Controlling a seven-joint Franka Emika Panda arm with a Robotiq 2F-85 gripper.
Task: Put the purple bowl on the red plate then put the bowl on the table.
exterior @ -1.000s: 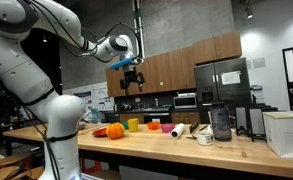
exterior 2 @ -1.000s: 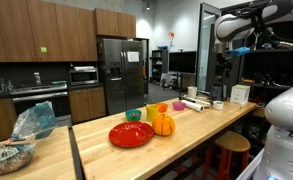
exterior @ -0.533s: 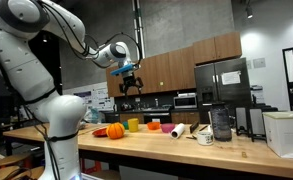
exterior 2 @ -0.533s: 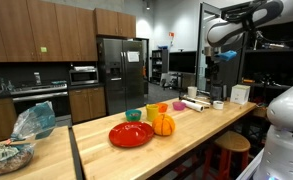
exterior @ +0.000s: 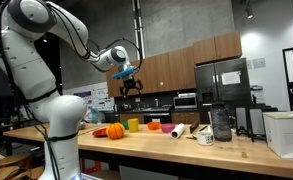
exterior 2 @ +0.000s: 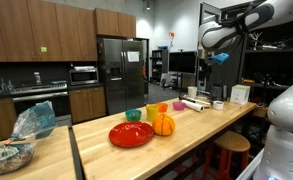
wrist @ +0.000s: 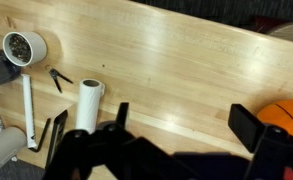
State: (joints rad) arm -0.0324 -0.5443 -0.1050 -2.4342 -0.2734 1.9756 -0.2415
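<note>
The gripper (exterior: 132,82) hangs high in the air above the table (exterior: 186,146), well clear of everything on it. The wrist view shows its state: the two dark fingers (wrist: 250,127) stand spread wide with bare wood between them, holding nothing.

The orange pumpkin (exterior 2: 163,124) serves as the marker. In an exterior view the red plate (exterior 2: 132,134) lies just beside the pumpkin on the camera's side, with nothing on it. Beyond the pumpkin a row runs along the table: a yellow-green cup (exterior 2: 153,111), a small orange-red item (exterior 2: 163,107), then the purple bowl (exterior 2: 178,105) resting on the wood, well apart from the plate. In the exterior view that faces the robot, the bowl (exterior: 168,127) sits to the right of the pumpkin (exterior: 114,131) — the plate is hard to make out there.

The wrist view catches the pumpkin (wrist: 286,113) at its right edge and a white roll (wrist: 89,105) lying on the table well to the left of it, but not the bowl.
</note>
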